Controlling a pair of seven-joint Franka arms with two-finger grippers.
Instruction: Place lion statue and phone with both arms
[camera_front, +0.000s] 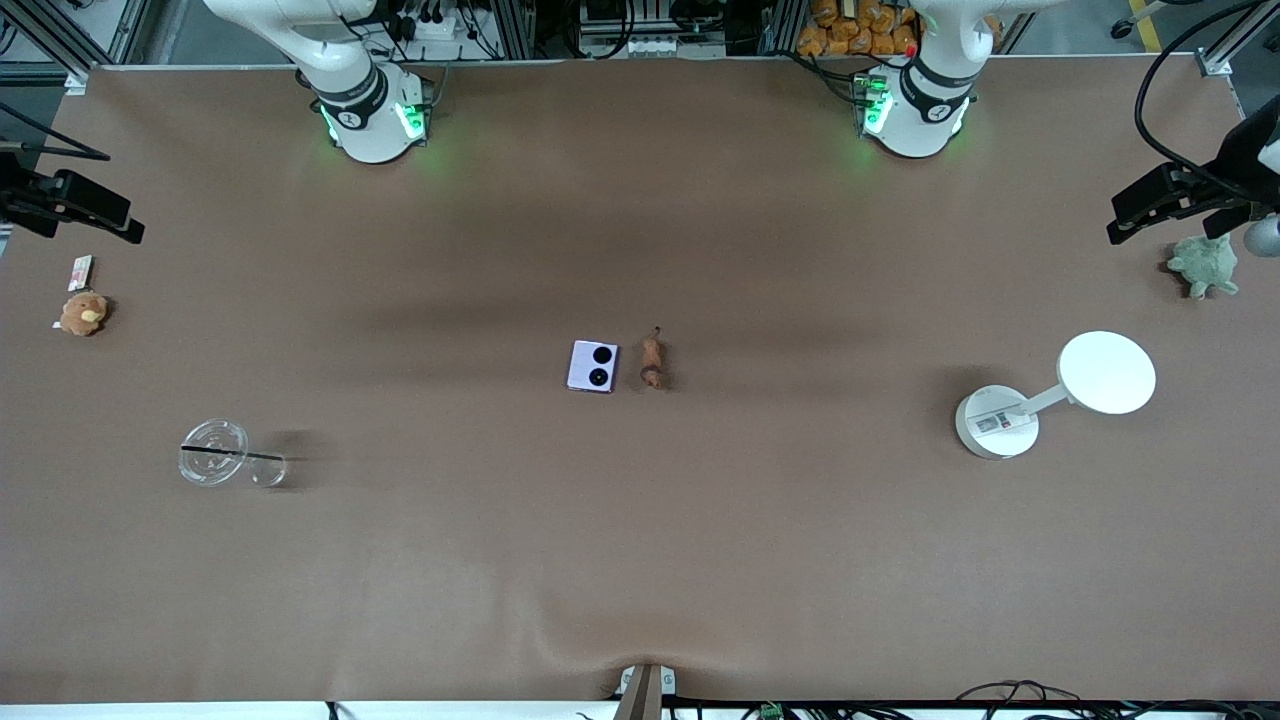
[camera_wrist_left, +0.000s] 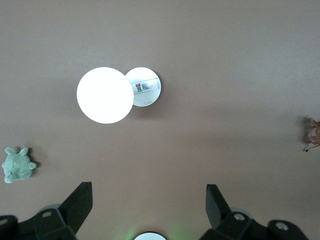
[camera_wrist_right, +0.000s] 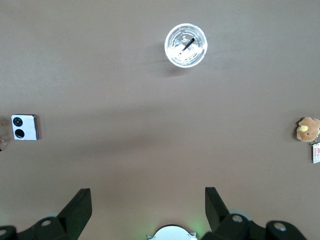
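Note:
The pale lavender phone (camera_front: 592, 366) lies flat in the middle of the table, its two black camera circles facing the lion statue. The small orange-brown lion statue (camera_front: 652, 362) lies right beside it, toward the left arm's end. The phone also shows in the right wrist view (camera_wrist_right: 25, 127), and the lion at the edge of the left wrist view (camera_wrist_left: 313, 134). My left gripper (camera_wrist_left: 149, 192) is open and empty, high over bare table near its base. My right gripper (camera_wrist_right: 148, 197) is likewise open, empty and high. Both hands show in the front view.
A white round-topped stand (camera_front: 1105, 372) and a green plush turtle (camera_front: 1205, 265) sit toward the left arm's end. A clear lidded cup with a straw (camera_front: 213, 452), a brown plush toy (camera_front: 83, 313) and a small card (camera_front: 80, 270) sit toward the right arm's end.

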